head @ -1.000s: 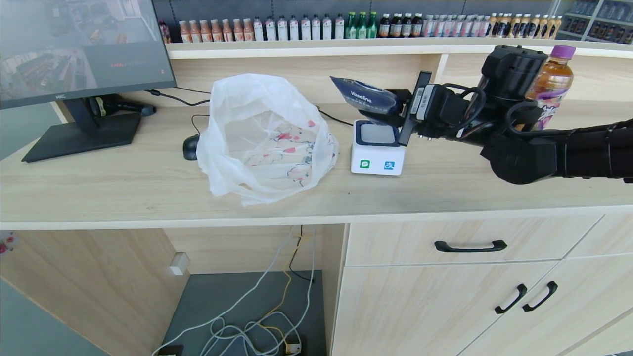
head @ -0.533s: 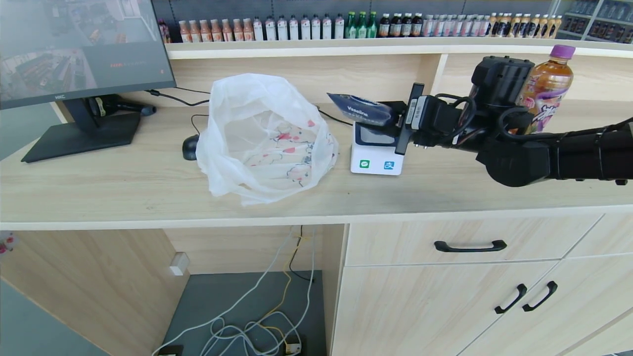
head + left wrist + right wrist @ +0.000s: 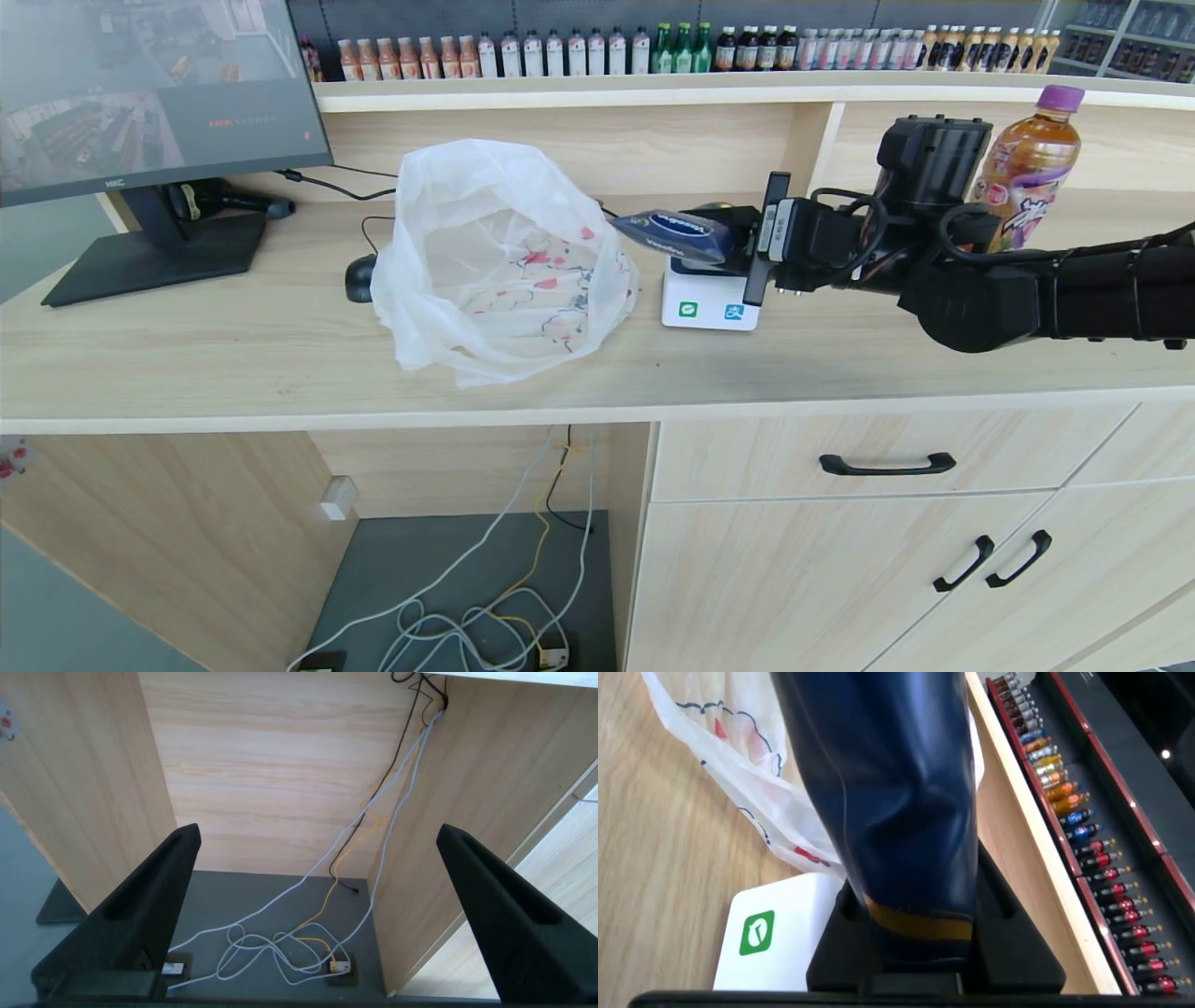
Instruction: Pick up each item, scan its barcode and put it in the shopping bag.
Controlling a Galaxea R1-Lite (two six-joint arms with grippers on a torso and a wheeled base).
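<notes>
Right pincer (image 3: 738,238) was pinching one end of a dark blue tube (image 3: 674,231), fingers pressed tight to both its sides. The tube lay nearly level, above the top of the white scanner box (image 3: 709,303), its free end just beside the rim of the shopping bag (image 3: 504,261); could not tell whether tube and bag touched. Left pincer (image 3: 318,835) hung in front of the desk, about level with its top, fingers (image 3: 140,915) spread wide with nothing between them, above loose cables (image 3: 308,943) on the floor. The pale wood surface (image 3: 280,345) carried the bag standing open, the scanner just beside it, a black mouse (image 3: 358,278) on the bag's other side, a monitor (image 3: 149,84) at the far left, and an orange drink bottle (image 3: 1027,168) with a purple cap behind the right arm. Behind ran a shelf with a long row of bottles (image 3: 653,47). Count: one tube, one bag, one scanner, one mouse, one monitor, one drink bottle on the surface, three black drawer handles (image 3: 888,464) below it.
</notes>
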